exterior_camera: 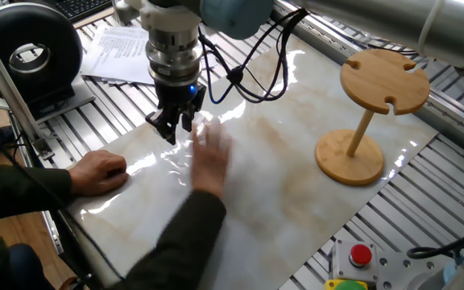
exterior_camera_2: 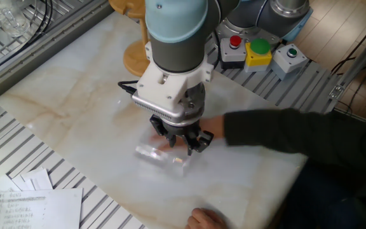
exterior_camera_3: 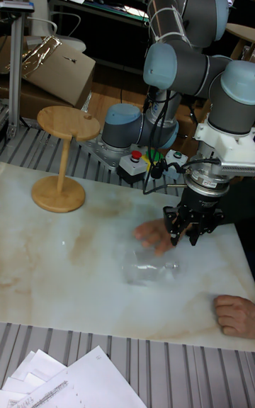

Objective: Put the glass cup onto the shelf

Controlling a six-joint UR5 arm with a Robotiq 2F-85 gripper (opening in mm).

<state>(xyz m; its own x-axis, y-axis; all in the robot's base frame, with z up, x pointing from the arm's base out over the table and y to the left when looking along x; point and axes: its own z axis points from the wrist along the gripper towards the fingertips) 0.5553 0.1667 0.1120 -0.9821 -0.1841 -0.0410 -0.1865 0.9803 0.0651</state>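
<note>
At the lower edge of the tall fixed view, loose white papers [exterior_camera_3: 64, 383] lay on the ribbed metal frame in front of the pale marble worktop [exterior_camera_3: 42, 259]. A person's hand [exterior_camera_3: 235, 316] rested loosely curled on the worktop at the lower right of that frame. Further in, near the middle of the slab, the glass cup [exterior_camera_3: 151, 268] showed only as a blurred clear shape low over the worktop; it lay on its side. A second hand [exterior_camera_3: 154, 232] reached in just behind it, with its dark sleeve [exterior_camera_2: 278, 130] stretching in from the right edge of the other fixed view. In that view the glass was a faint smear [exterior_camera_2: 161, 156] just below the gripper.

The gripper [exterior_camera_3: 183, 236] hung above the worktop at centre right, beside the reaching hand and close to the glass. Its dark fingers [exterior_camera_3: 174, 233] pointed down with nothing between them; how far apart they stood could not be told from these frames.

Well apart from all this, toward the left of the tall frame, the shelf [exterior_camera_3: 64, 160] stood upright on its round base, its slotted disc top bare. Behind the worktop's far edge sat a red button [exterior_camera_3: 134, 156] on a control box.
</note>
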